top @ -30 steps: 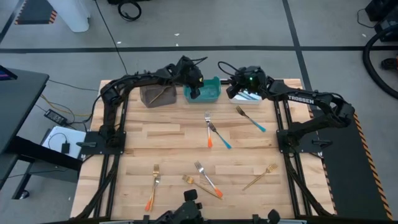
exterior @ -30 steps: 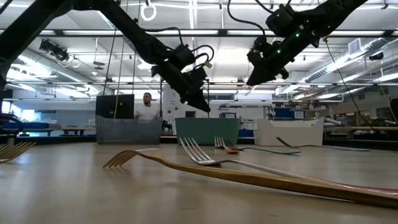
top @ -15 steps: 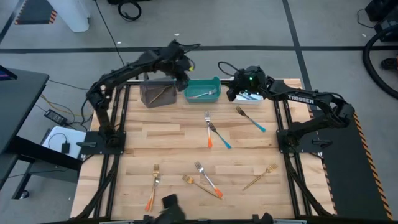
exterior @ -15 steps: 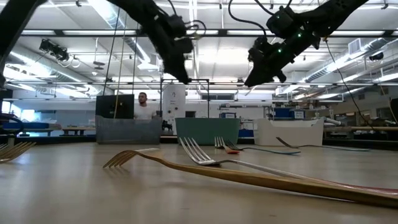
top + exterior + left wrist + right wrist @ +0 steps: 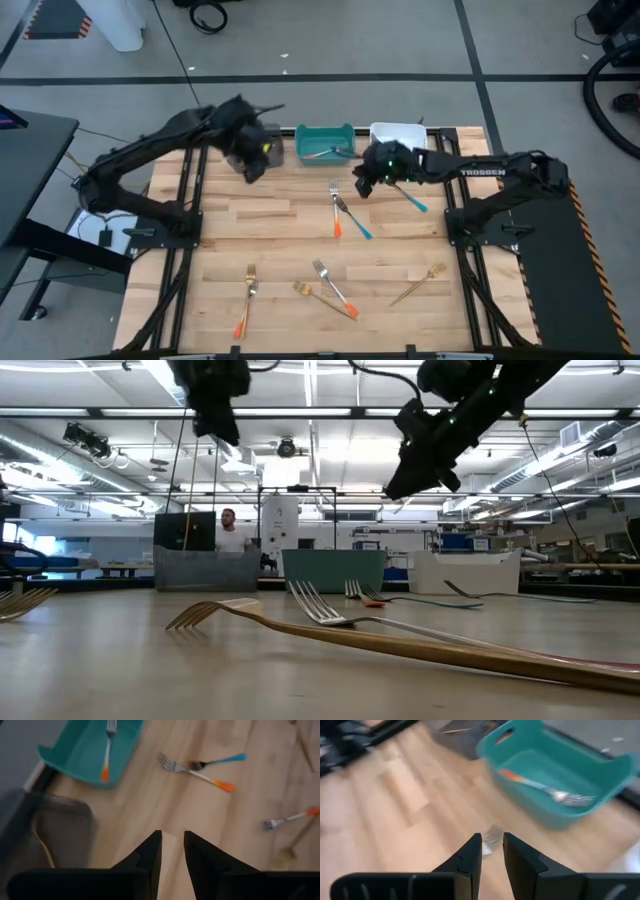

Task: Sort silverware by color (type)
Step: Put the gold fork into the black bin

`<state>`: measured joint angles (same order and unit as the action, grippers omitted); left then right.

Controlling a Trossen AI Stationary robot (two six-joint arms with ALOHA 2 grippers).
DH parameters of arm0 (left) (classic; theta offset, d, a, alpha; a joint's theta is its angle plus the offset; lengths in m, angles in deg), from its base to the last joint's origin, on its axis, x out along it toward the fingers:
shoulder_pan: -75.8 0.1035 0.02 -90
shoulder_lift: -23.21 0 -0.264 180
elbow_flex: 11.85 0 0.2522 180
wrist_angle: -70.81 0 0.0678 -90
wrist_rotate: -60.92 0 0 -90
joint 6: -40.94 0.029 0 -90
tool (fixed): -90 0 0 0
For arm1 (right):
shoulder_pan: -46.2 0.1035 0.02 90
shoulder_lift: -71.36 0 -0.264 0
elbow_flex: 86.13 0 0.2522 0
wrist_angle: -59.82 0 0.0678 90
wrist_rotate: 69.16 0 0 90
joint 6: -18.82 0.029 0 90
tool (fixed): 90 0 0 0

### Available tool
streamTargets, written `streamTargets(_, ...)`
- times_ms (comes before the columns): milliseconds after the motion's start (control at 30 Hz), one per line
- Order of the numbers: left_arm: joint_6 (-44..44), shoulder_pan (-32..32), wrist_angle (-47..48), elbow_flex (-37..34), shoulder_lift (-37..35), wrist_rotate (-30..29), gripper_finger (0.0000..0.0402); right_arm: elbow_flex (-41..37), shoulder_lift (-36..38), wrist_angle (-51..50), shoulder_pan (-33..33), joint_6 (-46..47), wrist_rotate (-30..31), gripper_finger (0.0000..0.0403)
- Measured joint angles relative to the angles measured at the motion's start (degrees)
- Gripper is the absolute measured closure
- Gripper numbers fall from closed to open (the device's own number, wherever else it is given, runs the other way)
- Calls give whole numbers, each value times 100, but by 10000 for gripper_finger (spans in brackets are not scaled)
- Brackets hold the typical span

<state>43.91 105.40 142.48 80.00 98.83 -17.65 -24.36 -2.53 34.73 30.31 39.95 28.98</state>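
both fingers parted, empty | grey bin half hidden by left arm

Left pincer off teal bin

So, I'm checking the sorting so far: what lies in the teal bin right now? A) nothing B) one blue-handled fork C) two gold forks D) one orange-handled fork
D: the teal bin holds a single orange-handled fork, also seen in the left wrist view, and nothing else lies in it.
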Motion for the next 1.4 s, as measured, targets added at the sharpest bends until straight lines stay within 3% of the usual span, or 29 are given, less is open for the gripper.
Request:
streamTargets(233,-884,-754,-588,-1439,-933,-21,311,0,0,-295,1041,735,-26,315)
streamTargets(467,-1456,-1565,-1430,-2471,-1249,-81,311,0,0,-1276,2008,2143,-26,315)
streamTargets(633,-1590,-2084,-1703,-2670,-1225,-150,311,0,0,-2524,2678,4196,-46,316)
streamTargets(867,-1568,-2343,-2395,-2701,-1225,-940,311,0,0,-3855,3934,7075,-589,316)
streamTargets(1033,-1540,-2293,-2655,-2698,-1222,-1062,311,-91,0,-3856,4715,9081,-1166,316)
streamTargets(1133,-1539,-2264,-2699,-2698,-1222,-1065,311,-177,-2,-3519,5154,10225,-932,316)
streamTargets(1267,-1536,-2264,-2751,-2698,-1220,-1091,311,-216,-65,-3453,5515,10849,-741,316)
streamTargets(1400,-1520,-2266,-2816,-2698,-1220,-1091,311,-217,-411,-3362,5782,10511,-428,316)
